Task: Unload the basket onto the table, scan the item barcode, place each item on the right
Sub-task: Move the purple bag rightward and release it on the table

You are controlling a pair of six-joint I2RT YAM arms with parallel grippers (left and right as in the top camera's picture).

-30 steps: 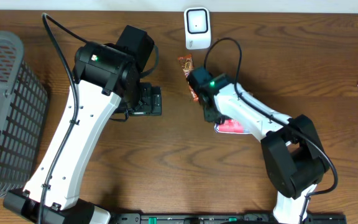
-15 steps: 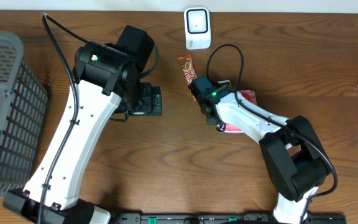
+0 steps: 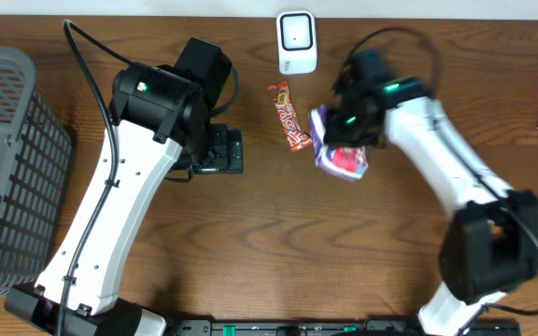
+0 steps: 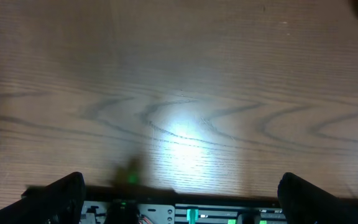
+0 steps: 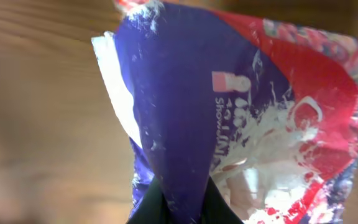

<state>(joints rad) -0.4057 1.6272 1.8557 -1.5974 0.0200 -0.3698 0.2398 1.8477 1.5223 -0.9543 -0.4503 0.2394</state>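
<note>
I am pinching the packet [image 3: 337, 151] by its edge in my fully closed right claw [image 5: 178, 200], turning it over above the table.

A dark brown wooden table [image 3: 250, 233] is filling the overhead view, its wavy grain running left to right. A pale strip [image 3: 456, 7] is showing beyond the far edge; whether it is wall or floor cannot be told. A grey mesh basket [image 3: 45, 140] is sitting at the left end, partly out of frame. In the left wrist view, a soft white glare [image 4: 185, 134] is spreading across the wood. A black rail [image 3: 278, 328] is lining the near edge, small green lights glowing on it.
</note>
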